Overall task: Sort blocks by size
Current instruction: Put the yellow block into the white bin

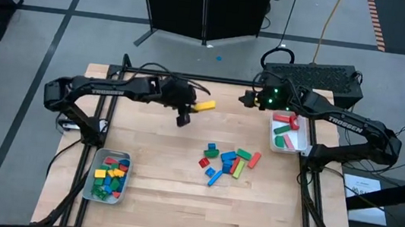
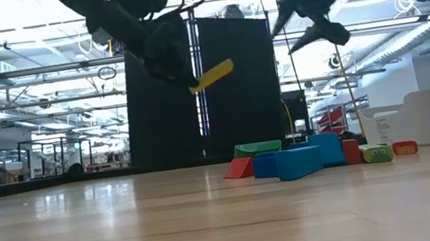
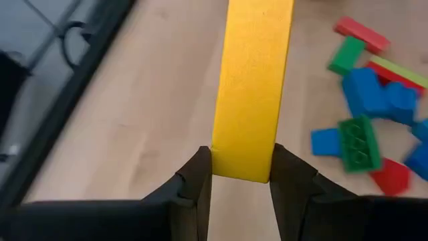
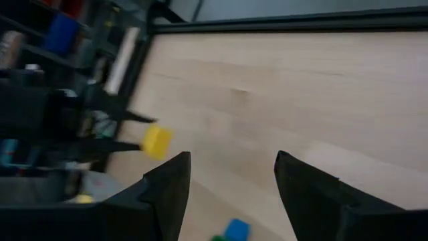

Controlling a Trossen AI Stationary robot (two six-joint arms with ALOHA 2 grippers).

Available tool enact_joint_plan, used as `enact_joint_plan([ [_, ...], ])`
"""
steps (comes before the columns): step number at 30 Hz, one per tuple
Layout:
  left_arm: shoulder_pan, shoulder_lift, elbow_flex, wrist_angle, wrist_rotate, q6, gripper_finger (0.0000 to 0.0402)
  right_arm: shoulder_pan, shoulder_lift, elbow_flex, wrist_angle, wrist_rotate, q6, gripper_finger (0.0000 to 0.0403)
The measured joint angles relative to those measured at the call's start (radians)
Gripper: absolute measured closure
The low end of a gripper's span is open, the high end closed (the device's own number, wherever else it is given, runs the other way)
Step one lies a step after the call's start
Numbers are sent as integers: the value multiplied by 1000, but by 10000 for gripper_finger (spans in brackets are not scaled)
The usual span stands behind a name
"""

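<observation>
The worktop (image 1: 163, 193) is pale wood with fine grain and a black metal frame around it. Seen from above, the nearest container is at about 8 o'clock: a shallow pale tray (image 1: 107, 175) with rounded corners, full of small blocks in yellow, red, green and blue. A little right of the centre lies a loose pile of blocks (image 1: 227, 162), mostly blue and green, with red pieces and one light green bar; they are mostly smooth-faced, with bumps showing on one green block. At about 2 o'clock a second pale tray (image 1: 290, 133) holds a few longer bars, red and green.

Above the far half of the worktop, toward 11 o'clock, the left pincer (image 1: 190, 110) is closed on one end of a long yellow bar (image 1: 204, 106). Its wrist view shows the two dark fingers (image 3: 194, 184) pressing the flat smooth sides of the bar (image 3: 253, 87), with the pile beyond it. The low view adds what the top view does not: the bar (image 2: 214, 74) is tilted and well above the wood, and the pile (image 2: 302, 157) rests on the surface.

The right pincer (image 1: 248, 99) hangs at about 1 o'clock, beside the second tray. In its own wrist view the fingers (image 4: 167, 191) stand apart with the wood and, low in the gap, a blue block and a bit of green seen beyond them, so it is open and holds nothing.
</observation>
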Motion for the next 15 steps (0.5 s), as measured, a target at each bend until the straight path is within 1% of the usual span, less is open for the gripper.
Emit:
enact_joint_plan([
  [2, -2, 3, 26, 15, -25, 2, 297, 0, 0, 0, 32, -26, 25, 193],
  [5, -8, 0, 62, 33, -35, 4, 297, 8, 15, 0, 88, -29, 56, 193],
  [7, -18, 0, 65, 60, -42, 8, 297, 14, 30, 0, 115, -44, 66, 193],
  [11, -40, 2, 63, 97, -108, 30, 297, 26, 73, 0, 196, -80, 86, 193],
  [15, -51, 1, 63, 82, -113, 31, 297, 40, 118, 0, 297, -103, 87, 193],
])
